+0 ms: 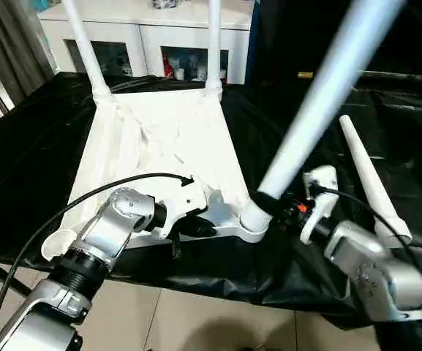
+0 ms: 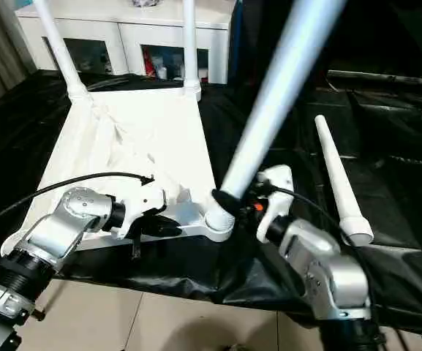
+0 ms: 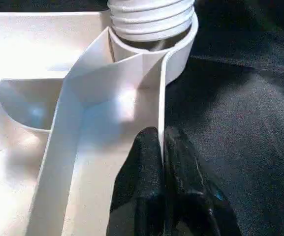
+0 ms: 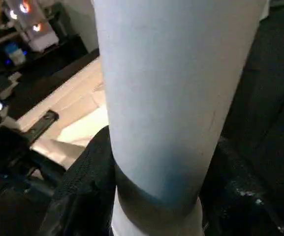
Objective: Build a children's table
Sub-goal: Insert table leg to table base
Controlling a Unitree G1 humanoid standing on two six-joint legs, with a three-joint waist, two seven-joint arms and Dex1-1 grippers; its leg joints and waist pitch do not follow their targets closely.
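Black sheeting underlies the table top, its rim pinched by left gripper; right gripper clasps a leg.

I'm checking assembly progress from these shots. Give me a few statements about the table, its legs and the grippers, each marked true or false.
1. Two legs already stand in the far corner sockets of the table top. True.
2. The right gripper is empty. False: it grips a third leg at the near right socket.
3. The left gripper pinches the top's rim. True.
4. All four legs are fitted. False: one loose leg lies on the black sheet.
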